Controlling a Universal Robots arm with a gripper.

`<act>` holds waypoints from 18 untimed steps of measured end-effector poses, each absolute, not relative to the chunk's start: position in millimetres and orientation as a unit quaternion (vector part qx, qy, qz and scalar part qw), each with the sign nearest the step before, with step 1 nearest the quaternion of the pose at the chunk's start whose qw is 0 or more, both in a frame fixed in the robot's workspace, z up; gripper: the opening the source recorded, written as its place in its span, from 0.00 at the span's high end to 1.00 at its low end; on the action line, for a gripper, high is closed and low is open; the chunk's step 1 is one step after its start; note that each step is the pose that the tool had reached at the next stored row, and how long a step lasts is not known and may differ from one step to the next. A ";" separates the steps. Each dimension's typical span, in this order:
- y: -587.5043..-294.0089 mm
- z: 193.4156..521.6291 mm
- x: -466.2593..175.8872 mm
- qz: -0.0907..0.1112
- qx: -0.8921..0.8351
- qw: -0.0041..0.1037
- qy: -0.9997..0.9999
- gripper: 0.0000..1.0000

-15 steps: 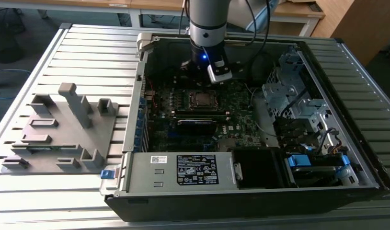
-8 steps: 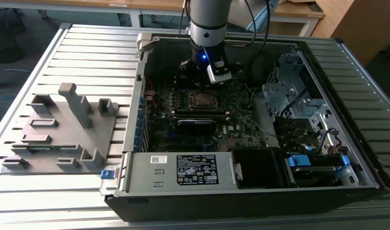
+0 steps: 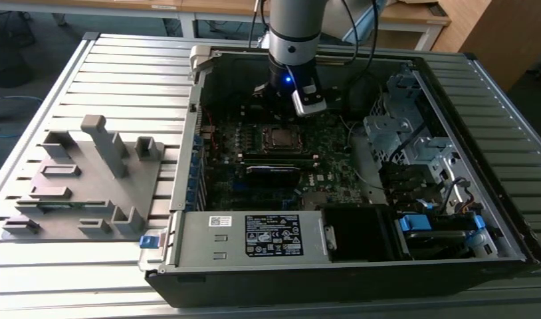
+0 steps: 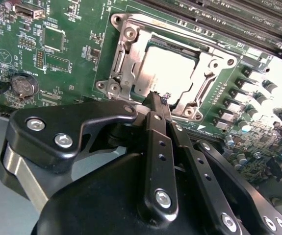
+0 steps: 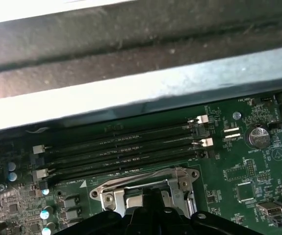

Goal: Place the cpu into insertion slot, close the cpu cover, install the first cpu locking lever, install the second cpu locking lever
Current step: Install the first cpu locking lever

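With the cpu (image 4: 167, 73) seated under the cpu cover (image 4: 131, 56), the claw (image 4: 156, 100), fingers pressed together and empty, hovers beside the socket, seemingly at the lever-locking step.

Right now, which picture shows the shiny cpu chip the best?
The second wrist view: the cpu sits bright and close inside the cpu cover, just past the gripper. The exterior view shows the cpu as a small square far off on the motherboard. In the first wrist view the gripper hides it, leaving part of the cover visible.
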State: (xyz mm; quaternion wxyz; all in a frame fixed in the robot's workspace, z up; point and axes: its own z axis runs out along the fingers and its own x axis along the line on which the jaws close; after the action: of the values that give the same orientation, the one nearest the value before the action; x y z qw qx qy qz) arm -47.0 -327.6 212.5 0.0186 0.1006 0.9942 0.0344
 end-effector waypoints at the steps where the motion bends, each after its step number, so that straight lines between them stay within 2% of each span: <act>1: -327.7 212.5 -47.0 0.034 0.100 0.019 0.994 0.90; 18: -340.3 211.6 -46.9 0.031 0.073 0.018 0.997 0.90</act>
State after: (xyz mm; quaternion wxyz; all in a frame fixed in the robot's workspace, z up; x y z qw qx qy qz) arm -46.9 -340.3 211.6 0.0181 0.0726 0.9967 0.0311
